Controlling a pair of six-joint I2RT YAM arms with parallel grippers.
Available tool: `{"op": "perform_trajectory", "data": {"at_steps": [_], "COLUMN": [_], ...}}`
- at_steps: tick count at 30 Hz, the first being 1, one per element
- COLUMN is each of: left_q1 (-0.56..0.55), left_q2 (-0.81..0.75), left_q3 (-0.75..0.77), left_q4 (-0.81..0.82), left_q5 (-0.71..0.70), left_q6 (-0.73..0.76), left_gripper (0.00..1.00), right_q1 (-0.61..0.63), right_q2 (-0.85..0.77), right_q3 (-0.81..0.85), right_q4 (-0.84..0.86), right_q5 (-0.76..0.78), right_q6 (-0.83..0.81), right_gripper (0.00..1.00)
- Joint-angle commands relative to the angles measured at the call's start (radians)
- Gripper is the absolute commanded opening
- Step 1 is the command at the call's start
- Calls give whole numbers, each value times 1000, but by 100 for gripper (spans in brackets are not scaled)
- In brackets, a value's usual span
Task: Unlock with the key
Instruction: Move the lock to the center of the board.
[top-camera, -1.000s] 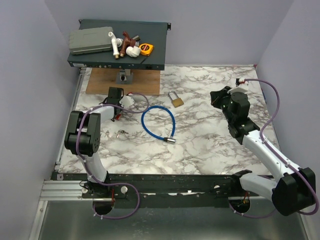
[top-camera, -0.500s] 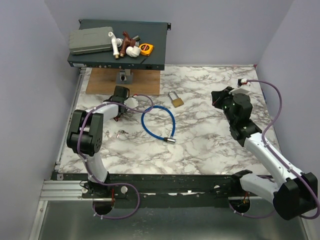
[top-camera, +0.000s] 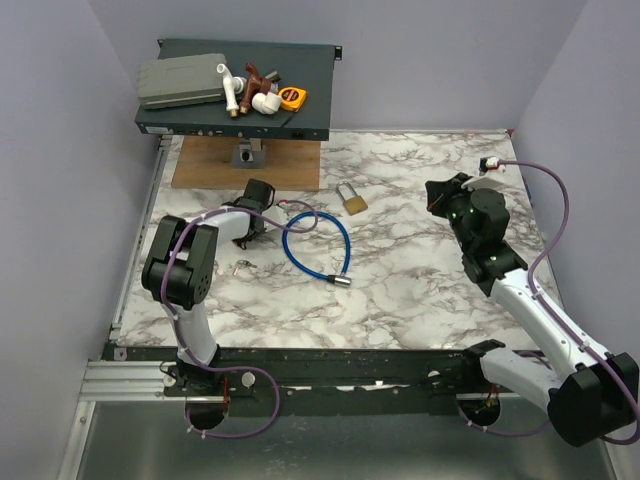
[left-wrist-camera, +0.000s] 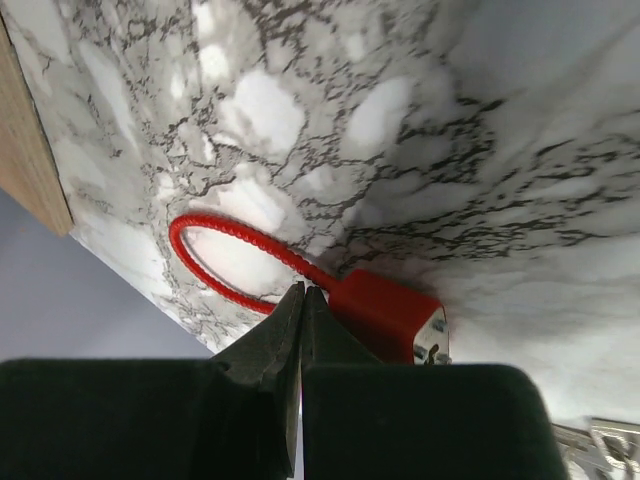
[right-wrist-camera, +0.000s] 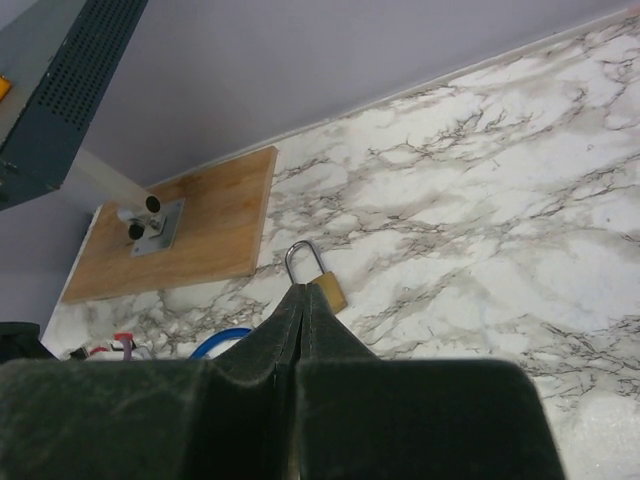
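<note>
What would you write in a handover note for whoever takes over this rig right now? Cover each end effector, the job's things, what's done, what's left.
Left end effector: shut, empty, tips by the red padlock lying on the marble table.
Right end effector: shut, empty, raised, pointing toward the brass padlock.
Done: nothing yet; key not picked up, shackle looks closed.
Left: grasp key, insert it, turn.
</note>
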Motion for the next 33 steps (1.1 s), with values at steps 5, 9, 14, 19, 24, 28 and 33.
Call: {"op": "perform_trajectory", "data": {"at_steps": [5,9,14,19,24,28,33], "left_q1": [-105,-195,-271,-328,-414,-498,-575], "left_q2": [-34,-36,-32,-16,36,81,128], "left_q3": [31,54,76,112,151,200,305], "left_q4": [-132,-228,-301,-342,-377,-401,-484], "left_q5": [-9,22,44,62,108,158,271], "left_q6": [-62,-122,-177,-205,-249,-293,-347], "left_gripper": [0,0,0,0,0,0,0], "right_q1": [6,6,6,6,5,6,6], "right_q2": [-25,-36,-55,-73,-98,-97,-90], "right_q3": [-20,-25,-28,-34,-39,-31,-20], "right_q4": [-14,-19,-26,-33,-38,-48,-59], "right_q5": [36,47,68,98,128,145,159], "right_q6": [-14,-19,-24,-25,-22,-19,-16], "right_gripper": [1,1,1,1,1,1,0]}}
